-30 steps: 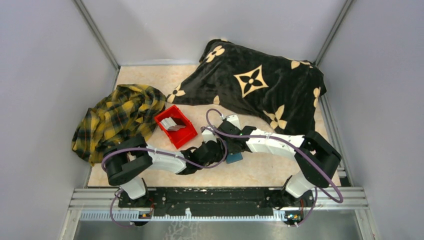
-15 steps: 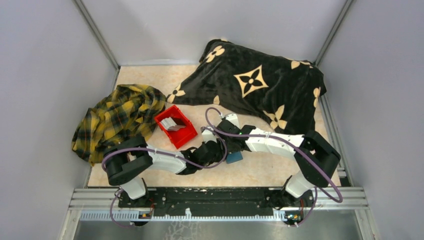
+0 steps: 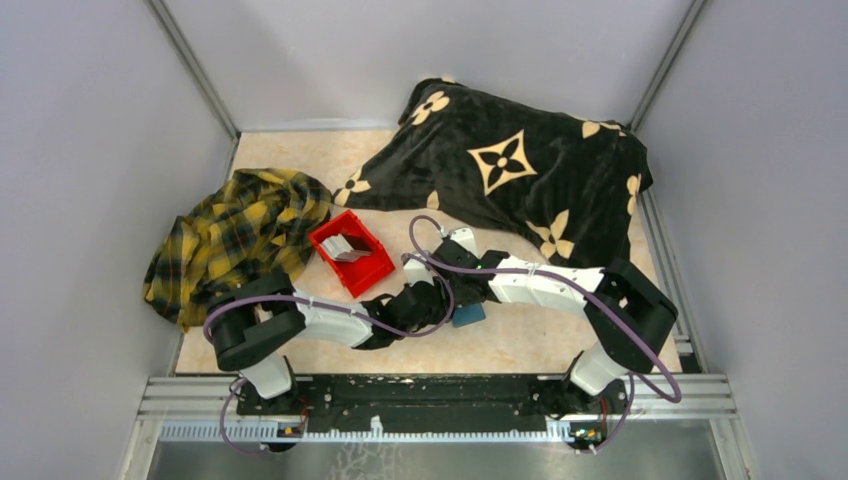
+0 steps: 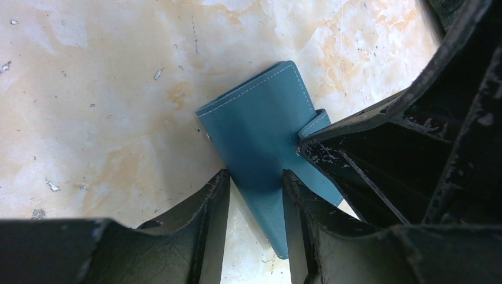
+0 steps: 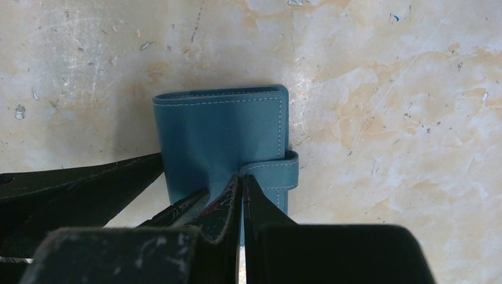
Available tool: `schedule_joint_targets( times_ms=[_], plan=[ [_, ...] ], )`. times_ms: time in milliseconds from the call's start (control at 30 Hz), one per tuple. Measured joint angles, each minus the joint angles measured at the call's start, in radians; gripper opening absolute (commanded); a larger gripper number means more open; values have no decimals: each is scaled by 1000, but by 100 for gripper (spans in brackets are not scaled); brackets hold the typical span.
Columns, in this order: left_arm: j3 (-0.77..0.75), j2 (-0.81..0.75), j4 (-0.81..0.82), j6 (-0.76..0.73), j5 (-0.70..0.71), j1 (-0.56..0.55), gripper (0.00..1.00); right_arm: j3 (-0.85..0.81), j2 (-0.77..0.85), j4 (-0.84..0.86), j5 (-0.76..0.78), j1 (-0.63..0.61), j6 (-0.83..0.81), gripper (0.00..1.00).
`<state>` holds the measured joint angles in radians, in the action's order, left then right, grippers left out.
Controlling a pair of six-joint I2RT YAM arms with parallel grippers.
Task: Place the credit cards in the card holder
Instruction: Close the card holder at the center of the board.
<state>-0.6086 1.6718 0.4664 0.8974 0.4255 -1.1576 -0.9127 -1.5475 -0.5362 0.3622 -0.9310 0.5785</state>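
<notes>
Room's tight near-centre: I'm seeing card holder [image 4: 260,130] lying closed on bare worktop [image 5: 385,118], teal w/ pale stitching. Left gripper [image 4: 254,180] is straddling its corner, jaws apart; right gripper [image 5: 241,184] is sitting clenched at strap [image 5: 278,171].

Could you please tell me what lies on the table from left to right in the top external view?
From the left: yellow plaid cloth → red bin holding the credit cards → card holder. The black patterned blanket stretches across too much of the width to place.
</notes>
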Motion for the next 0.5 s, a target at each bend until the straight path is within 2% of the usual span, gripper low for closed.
schedule_joint_targets(
  times_ms=[500],
  plan=[
    [8, 0, 14, 7, 0, 0, 44, 11, -2, 22, -1, -2, 21, 0]
  ],
)
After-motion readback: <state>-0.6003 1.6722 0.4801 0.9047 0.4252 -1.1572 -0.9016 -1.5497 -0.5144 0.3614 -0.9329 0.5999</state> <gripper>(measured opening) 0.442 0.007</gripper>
